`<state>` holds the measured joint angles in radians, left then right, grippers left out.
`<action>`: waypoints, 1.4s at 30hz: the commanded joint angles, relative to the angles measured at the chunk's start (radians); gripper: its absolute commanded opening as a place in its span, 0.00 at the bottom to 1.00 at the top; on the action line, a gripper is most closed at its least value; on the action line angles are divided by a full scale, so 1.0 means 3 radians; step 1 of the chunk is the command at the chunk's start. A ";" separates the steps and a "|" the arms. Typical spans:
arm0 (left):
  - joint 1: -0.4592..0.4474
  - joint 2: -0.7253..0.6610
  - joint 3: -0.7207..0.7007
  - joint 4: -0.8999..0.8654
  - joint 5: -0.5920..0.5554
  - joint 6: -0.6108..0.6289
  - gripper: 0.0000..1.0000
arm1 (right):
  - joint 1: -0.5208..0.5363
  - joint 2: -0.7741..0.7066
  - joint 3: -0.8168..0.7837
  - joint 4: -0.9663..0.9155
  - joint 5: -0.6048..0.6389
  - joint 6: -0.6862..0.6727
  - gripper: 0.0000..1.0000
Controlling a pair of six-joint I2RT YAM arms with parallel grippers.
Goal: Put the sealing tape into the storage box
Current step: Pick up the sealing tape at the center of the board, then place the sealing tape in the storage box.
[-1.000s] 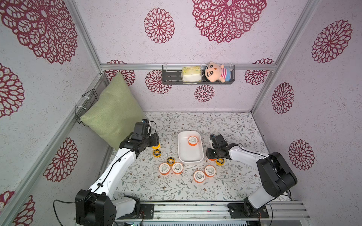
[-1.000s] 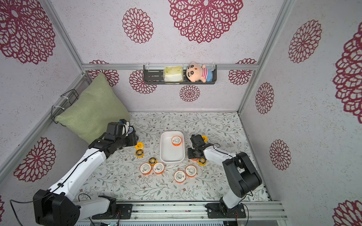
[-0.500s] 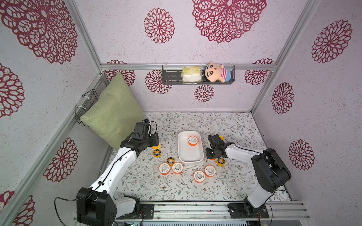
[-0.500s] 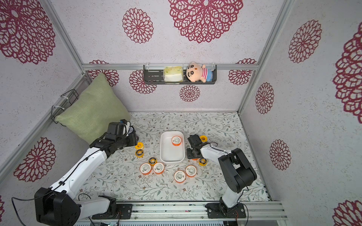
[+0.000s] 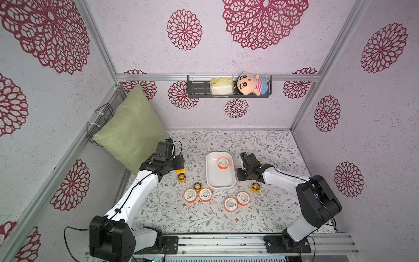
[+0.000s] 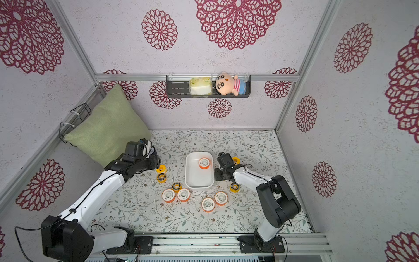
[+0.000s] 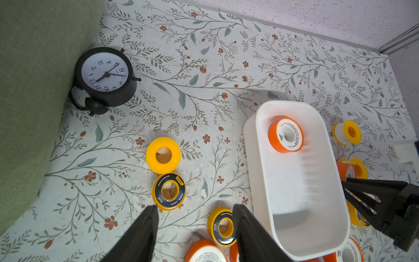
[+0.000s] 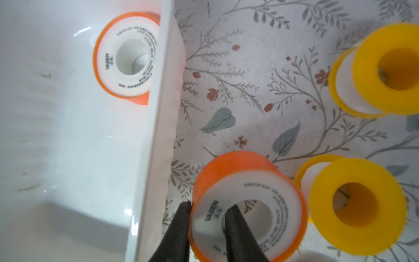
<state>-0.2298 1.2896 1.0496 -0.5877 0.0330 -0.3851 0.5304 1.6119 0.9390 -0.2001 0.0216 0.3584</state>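
Narrower than a second ago, right gripper (image 8: 208, 207) pinches round orange sealing tape spool (image 8: 249, 172) wall at three o'clock of glossy storage box (image 8: 158, 113); left gripper (image 7: 196, 207) jaws spread, empty.

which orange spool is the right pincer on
The orange spool beside the storage box's outer wall, next to two yellow ones: the right pincer straddles its rim, one finger in its core.

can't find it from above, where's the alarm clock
The black alarm clock shows only in the left wrist view, on the left side of the floral tabletop, beside the green cushion, near the plain yellow spool.
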 commanded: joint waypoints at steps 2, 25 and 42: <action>0.0021 0.0143 0.0001 0.0116 0.0342 -0.0031 0.58 | -0.0066 -0.0325 0.0029 0.0089 -0.0026 0.0085 0.18; -0.0725 0.1378 0.0042 0.1138 0.0927 -0.0600 0.34 | 0.0189 -0.0354 0.0407 0.0364 -0.0818 -0.0068 0.18; -0.0736 0.1604 0.0147 0.1053 0.0851 -0.0612 0.21 | 0.0506 0.0496 0.1210 -0.0323 -0.0383 -0.0281 0.19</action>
<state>-0.4492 1.7569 1.0676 -0.2741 0.3008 -0.5739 0.6716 1.7470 1.2556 -0.2386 -0.1516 0.3050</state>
